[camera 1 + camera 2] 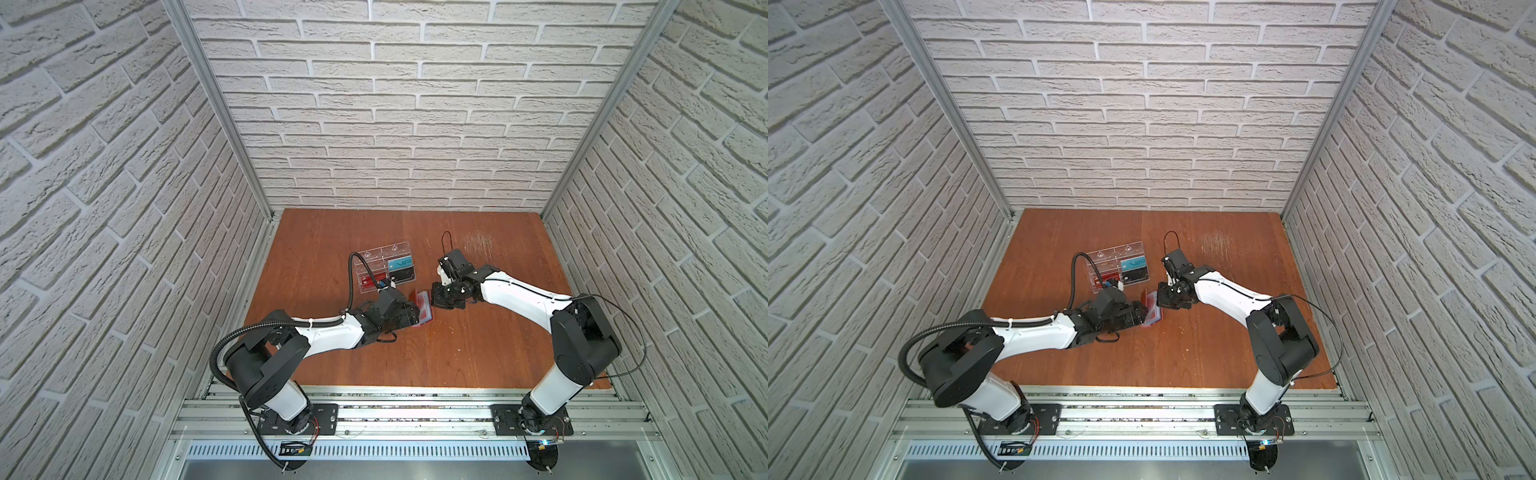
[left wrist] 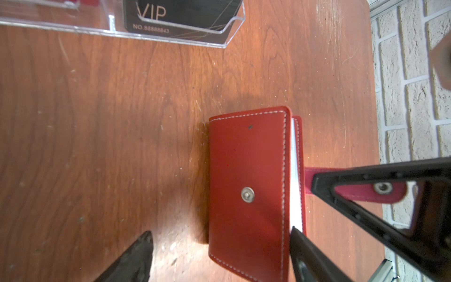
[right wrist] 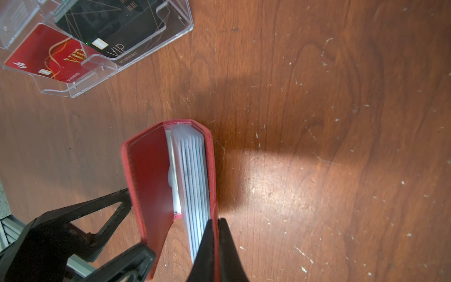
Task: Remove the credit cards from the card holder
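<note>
The red card holder (image 1: 423, 308) (image 1: 1153, 312) stands on edge on the table between my two grippers, its covers spread a little. My right gripper (image 3: 216, 221) (image 1: 434, 300) is shut on one cover's edge. My left gripper (image 2: 220, 231) (image 1: 415, 319) is open around the other cover (image 2: 246, 171): one fingertip (image 2: 294, 230) sits in the gap beside the clear sleeves, the other stands well off the cover. The credit cards (image 3: 194, 180) show only as thin edges inside the sleeves. The snap tab (image 2: 390, 194) hangs loose.
A clear acrylic rack (image 1: 374, 255) (image 3: 175, 26) lies just behind the left gripper with teal, black and red VIP cards in it. Brick-pattern walls enclose the wooden table (image 1: 478, 353) on three sides.
</note>
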Robot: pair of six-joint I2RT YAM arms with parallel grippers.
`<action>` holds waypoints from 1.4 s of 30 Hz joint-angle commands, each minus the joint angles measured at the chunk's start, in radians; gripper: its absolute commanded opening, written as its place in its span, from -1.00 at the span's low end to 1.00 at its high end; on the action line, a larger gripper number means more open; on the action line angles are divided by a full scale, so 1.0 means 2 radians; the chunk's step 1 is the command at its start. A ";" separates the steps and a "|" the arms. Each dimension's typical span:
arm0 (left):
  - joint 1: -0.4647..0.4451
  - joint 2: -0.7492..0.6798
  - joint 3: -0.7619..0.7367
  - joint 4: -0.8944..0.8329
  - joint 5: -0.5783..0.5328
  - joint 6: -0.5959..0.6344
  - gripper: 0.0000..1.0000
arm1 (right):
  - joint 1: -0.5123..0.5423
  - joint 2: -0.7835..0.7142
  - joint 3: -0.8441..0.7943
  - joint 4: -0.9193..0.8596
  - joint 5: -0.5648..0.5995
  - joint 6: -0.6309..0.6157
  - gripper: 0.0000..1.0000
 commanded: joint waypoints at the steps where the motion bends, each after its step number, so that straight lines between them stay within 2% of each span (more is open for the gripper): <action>1: 0.002 -0.017 -0.012 -0.007 -0.015 0.001 0.69 | 0.002 0.005 -0.002 0.005 0.008 -0.007 -0.88; 4: 0.002 -0.018 -0.014 -0.009 -0.016 0.001 0.68 | 0.002 0.008 -0.004 0.003 0.012 -0.010 -0.80; 15: 0.002 -0.037 -0.034 -0.018 -0.024 -0.003 0.65 | 0.001 -0.002 -0.009 -0.006 0.026 -0.019 -0.24; 23: 0.002 -0.058 -0.043 -0.034 -0.033 -0.002 0.65 | 0.001 -0.029 0.000 -0.024 0.040 -0.017 0.26; 32: 0.002 -0.074 -0.068 -0.043 -0.041 -0.008 0.65 | 0.014 -0.055 0.023 -0.028 0.024 -0.002 0.29; 42: 0.013 -0.097 -0.091 -0.063 -0.049 -0.013 0.65 | 0.026 0.006 0.044 -0.018 0.018 -0.004 0.15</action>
